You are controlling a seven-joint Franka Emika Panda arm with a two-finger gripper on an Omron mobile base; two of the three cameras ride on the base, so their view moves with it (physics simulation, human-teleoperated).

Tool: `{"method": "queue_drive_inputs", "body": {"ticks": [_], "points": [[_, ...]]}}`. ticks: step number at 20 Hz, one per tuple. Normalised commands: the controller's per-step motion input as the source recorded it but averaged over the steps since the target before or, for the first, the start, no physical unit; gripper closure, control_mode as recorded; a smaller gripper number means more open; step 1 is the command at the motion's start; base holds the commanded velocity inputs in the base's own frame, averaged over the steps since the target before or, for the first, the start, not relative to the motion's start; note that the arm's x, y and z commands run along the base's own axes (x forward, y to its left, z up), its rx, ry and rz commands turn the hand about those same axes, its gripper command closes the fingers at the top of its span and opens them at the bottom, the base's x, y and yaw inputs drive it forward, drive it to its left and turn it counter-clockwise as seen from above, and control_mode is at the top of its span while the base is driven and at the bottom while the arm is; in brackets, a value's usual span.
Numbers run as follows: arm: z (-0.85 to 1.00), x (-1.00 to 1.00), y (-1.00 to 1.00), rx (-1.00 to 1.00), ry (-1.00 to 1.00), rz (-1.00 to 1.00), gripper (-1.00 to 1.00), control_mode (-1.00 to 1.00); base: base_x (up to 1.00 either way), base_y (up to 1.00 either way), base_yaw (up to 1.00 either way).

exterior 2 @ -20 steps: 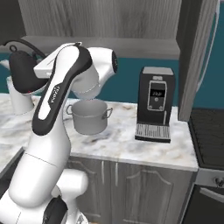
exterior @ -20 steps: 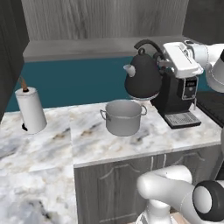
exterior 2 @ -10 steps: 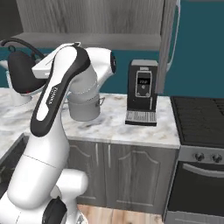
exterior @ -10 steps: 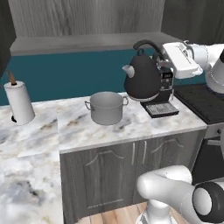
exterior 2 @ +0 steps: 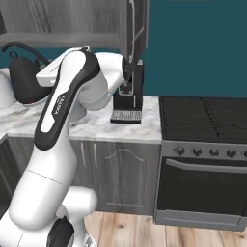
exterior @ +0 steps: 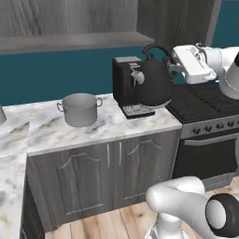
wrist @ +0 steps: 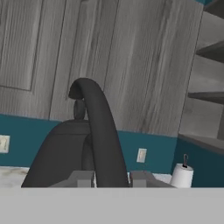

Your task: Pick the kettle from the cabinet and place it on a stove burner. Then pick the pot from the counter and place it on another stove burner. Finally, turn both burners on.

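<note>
Your kettle hangs in the air by its looping black handle, just in front of the black coffee machine and above the counter's right end. It is carried this high, I judge, so its base clears the machine and the counter edge on the way to the stove burners, which lie at about three o'clock from it in the left base view. It is dark grey, rounded and conical, with a short pale spout pointing toward nine o'clock and a pale rim at the base, and it hangs roughly upright.

Your gripper is nearly closed, pinched on the handle at the kettle's two o'clock; in the hand view the fingertips sit tight either side of the black loop.

The pot waits on the counter at the kettle's eight o'clock, well apart. Knobs line the stove front, untouched.
</note>
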Motion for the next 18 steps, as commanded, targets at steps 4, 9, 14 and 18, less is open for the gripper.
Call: {"method": "queue_drive_inputs", "body": {"ticks": [4,9,14,18], "points": [[0.00,0.00,0.00,0.00,0.00,0.00,1.00,1.00,-0.41,-0.70,-0.11],[0.00,0.00,0.00,0.00,0.00,0.00,1.00,1.00,-0.34,-0.72,-0.10],[0.00,0.00,0.00,0.00,0.00,0.00,1.00,1.00,-0.22,-0.77,-0.10],[0.00,0.00,0.00,0.00,0.00,0.00,1.00,1.00,0.02,-0.70,-0.07]]}}
